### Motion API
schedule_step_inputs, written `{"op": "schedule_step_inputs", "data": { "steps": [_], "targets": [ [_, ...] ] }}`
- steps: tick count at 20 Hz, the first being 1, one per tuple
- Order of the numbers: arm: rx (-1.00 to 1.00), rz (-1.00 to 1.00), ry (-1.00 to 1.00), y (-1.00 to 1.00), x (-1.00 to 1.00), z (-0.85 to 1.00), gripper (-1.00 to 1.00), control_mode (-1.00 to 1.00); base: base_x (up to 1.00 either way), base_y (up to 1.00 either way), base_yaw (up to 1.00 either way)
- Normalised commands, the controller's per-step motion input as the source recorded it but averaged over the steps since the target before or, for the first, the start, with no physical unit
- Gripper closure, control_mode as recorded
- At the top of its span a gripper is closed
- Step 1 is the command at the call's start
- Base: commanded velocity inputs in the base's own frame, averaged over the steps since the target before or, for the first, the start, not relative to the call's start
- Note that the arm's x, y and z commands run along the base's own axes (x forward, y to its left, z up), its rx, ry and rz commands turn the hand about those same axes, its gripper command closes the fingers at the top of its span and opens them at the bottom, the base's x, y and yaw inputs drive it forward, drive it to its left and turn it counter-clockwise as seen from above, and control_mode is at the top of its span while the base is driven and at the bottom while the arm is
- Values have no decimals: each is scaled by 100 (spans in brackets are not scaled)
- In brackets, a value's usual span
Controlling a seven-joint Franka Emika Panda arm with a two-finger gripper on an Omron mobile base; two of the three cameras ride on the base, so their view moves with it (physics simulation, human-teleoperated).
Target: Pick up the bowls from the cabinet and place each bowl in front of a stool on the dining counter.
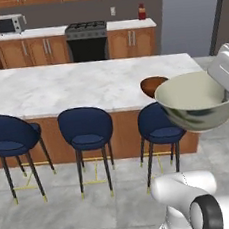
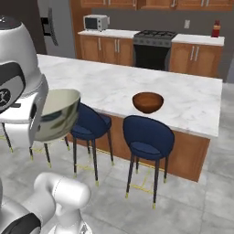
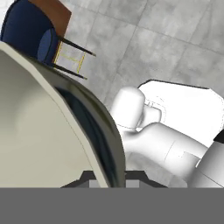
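Kitchen scene with a long white marble worktop on a brown wooden base, and navy blue stools lined up along its near side. A white robot arm holds a pale cream-green bowl up in the air, on the near side of the worktop above the stools and the grey tiled floor. The tool is clamped shut on the bowl's rim: in the hand view the rim runs down between the two dark finger tips, with the cream inside of the bowl to one side and its dark-marked outside to the other. The bowl is tilted, its opening turned partly toward the left base camera.

A second bowl, glossy dark brown, sits upright on the worktop near its near edge, directly behind one of the stools. In the left base view the raised cream bowl partly covers this brown bowl.

At the back wall, a dark stove stands between wooden base cabinets with pale tops. A microwave rests on the left top, and a small red bottle on the right one.
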Motion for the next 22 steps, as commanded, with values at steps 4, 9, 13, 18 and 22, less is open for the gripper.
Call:
{"op": "schedule_step_inputs", "data": {
  "steps": [4,9,13,18,22],
  "targets": [
    [0,0,0,0,0,0,100,100,86,100,-27],
    [0,0,0,0,0,0,100,100,97,100,-25],
    [0,0,0,0,0,0,100,100,96,73,-21],
    [0,0,0,0,0,0,100,100,55,-5,-10],
    [0,0,0,0,0,0,100,100,56,-27,-4]
  ]
}}
